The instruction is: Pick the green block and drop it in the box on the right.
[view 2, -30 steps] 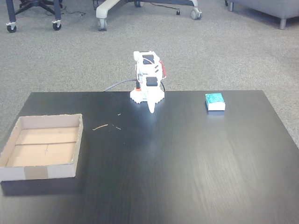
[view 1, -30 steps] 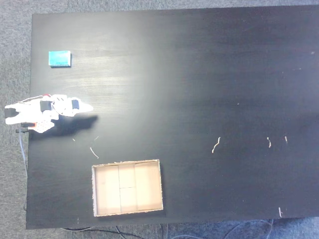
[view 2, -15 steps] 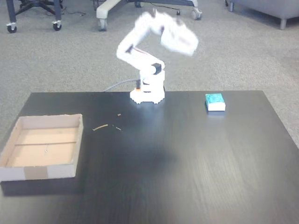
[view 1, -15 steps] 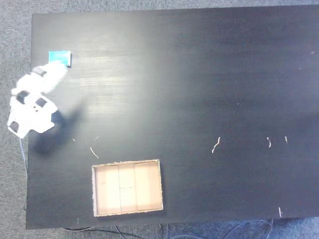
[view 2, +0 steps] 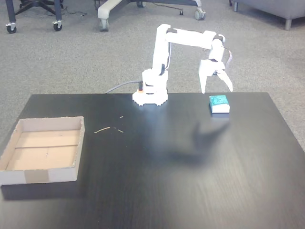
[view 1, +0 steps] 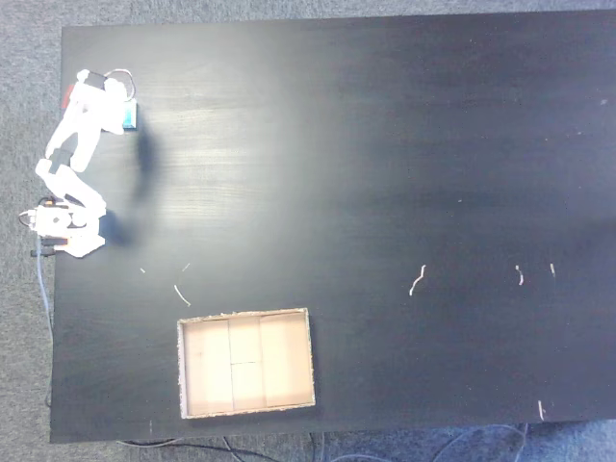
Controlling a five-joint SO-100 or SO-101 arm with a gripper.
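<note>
The green block (view 2: 219, 103) is a small teal slab lying flat near the table's far right edge in a fixed view. My white gripper (view 2: 217, 89) hangs open just above it, fingers pointing down and spread wider than the block, not touching it. In the fixed view from above, the gripper (view 1: 108, 104) covers most of the block (view 1: 129, 117), leaving a teal sliver showing at the block's right edge. The box (view 1: 310, 356) is tan cardboard, open-topped and holds nothing; it sits near the bottom edge there, and at the left (view 2: 38, 175) in the front-on fixed view.
The arm's base (view 2: 150, 93) stands at the table's far edge, with a cable (view 2: 119, 87) trailing off behind. Small pale scraps (view 1: 417, 280) lie scattered on the black tabletop (view 1: 385, 173). Chair bases (view 2: 119, 5) stand on the grey carpet beyond.
The arm rose from its folded rest pose, swung over to the green block, and reached out. The gripper now hangs open above the block. Block and box have not moved.
</note>
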